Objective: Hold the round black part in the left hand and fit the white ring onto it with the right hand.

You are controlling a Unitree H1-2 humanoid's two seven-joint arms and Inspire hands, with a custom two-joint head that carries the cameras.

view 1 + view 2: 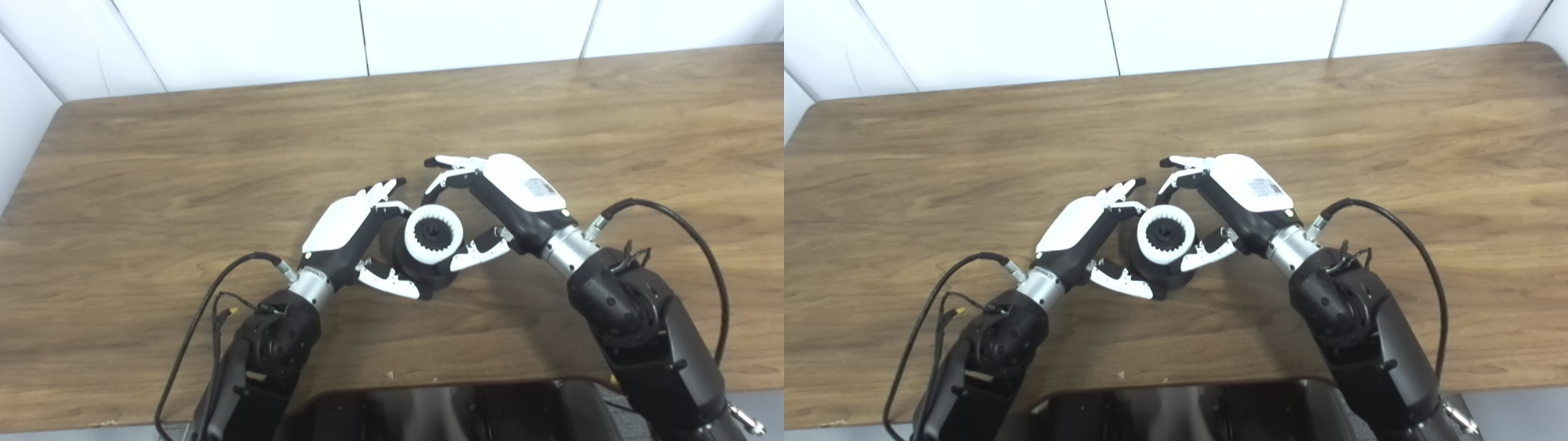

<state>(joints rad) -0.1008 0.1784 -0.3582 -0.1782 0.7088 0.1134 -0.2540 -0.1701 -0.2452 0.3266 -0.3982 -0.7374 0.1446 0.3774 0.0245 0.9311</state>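
You see a wooden table (184, 153) filling most of the view, its far edge against white wall panels (245, 37). Both black forearms enter from the bottom edge and converge near the table's centre; a black cable (704, 245) loops off the right wrist, and another cable (202, 312) off the left. The left hand (346, 236) cups the round black part (422, 266) from its left side — thumb wrapped low under the near edge, fingers (383, 190) curled around the far side — so treat it as closed on the part. The part sits at or just above the table surface; you cannot tell from either view whether it is lifted clear. The right hand (1234, 196) approaches from the right, its fingers (1182, 168) arched over the far side of the white ring (1166, 234) and its thumb against the ring's near-right edge — a light pinch across the ring. The ring has a toothed inner edge and lies on top of the black part, tilted toward the camera, with a dark toothed hub visible through its centre. Whether the ring is fully seated on the part cannot be determined from these views.
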